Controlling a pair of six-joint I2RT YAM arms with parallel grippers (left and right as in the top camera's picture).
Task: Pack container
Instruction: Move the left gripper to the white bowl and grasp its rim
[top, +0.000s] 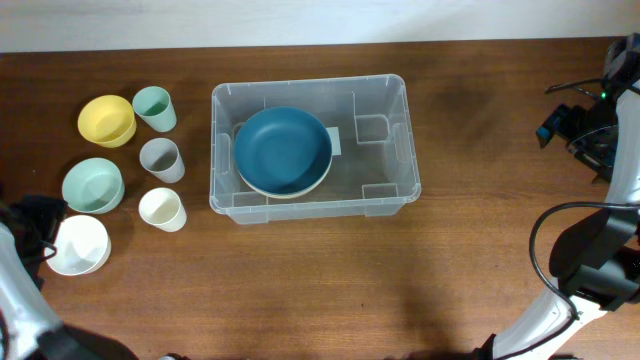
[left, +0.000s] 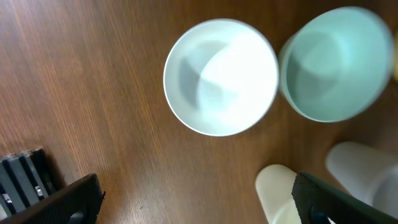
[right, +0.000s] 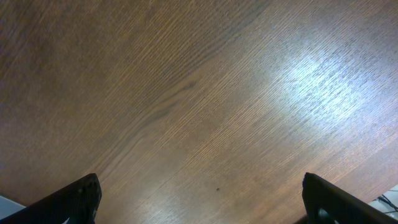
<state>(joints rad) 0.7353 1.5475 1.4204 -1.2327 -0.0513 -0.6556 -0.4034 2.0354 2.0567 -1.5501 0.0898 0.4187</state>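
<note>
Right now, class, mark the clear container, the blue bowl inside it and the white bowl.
container (top: 385, 165), overhead view, bare base at its right end.
blue bowl (top: 283, 148), overhead view, centre of its inside.
white bowl (left: 221, 78), left wrist view, middle of its inside.

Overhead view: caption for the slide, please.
Clear container holds a blue bowl; three bowls and three cups sit beside it.

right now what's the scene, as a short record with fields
container: clear bin, table centre, open top
inside: blue bowl stacked on a pale bowl
left of container: yellow bowl, mint bowl, white bowl, mint cup, grey cup, cream cup
left gripper: open, by the white bowl
right gripper: open, over the table
</note>
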